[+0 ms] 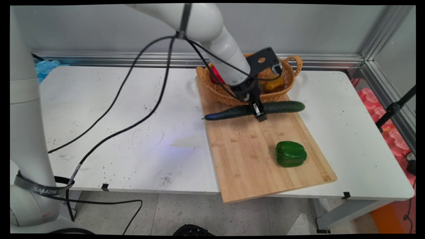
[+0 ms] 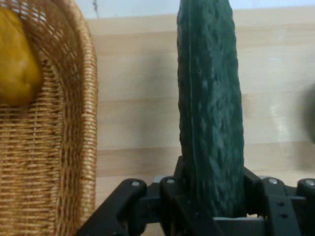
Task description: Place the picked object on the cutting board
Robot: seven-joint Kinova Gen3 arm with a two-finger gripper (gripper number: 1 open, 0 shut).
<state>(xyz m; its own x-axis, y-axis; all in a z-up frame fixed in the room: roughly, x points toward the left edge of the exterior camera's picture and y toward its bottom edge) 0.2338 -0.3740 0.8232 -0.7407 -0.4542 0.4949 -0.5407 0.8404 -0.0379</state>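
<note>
Main view shows my gripper (image 1: 259,113) positioned over the far end of a wooden cutting board (image 1: 252,156) that lies on the white counter (image 1: 132,132). My fingers (image 1: 262,117) are clamped on a long dark green cucumber (image 1: 285,107) near its middle. The cucumber lies crosswise over the board, with its stem end reaching just past the board's left edge and its other end near the right edge. Whether it rests on the board or hangs slightly above it cannot be told from this angle.

Directly behind the cucumber, a woven wicker basket (image 1: 292,71) with loop handles sits at the far end of the board. It contains a yellow item (image 1: 274,85) and a red item (image 1: 216,77), both partly hidden by my arm.

A green bell pepper (image 1: 291,153) lies on the near right part of the board, well apart from the cucumber.

Hand view confirms the grip: the cucumber (image 2: 211,113) runs straight up from between my fingers (image 2: 252,184), which press against both of its sides. The basket (image 2: 59,147) fills the left of that picture, with the yellow item (image 2: 15,61) inside it, and the cutting board (image 2: 138,98) lies beneath.
</note>
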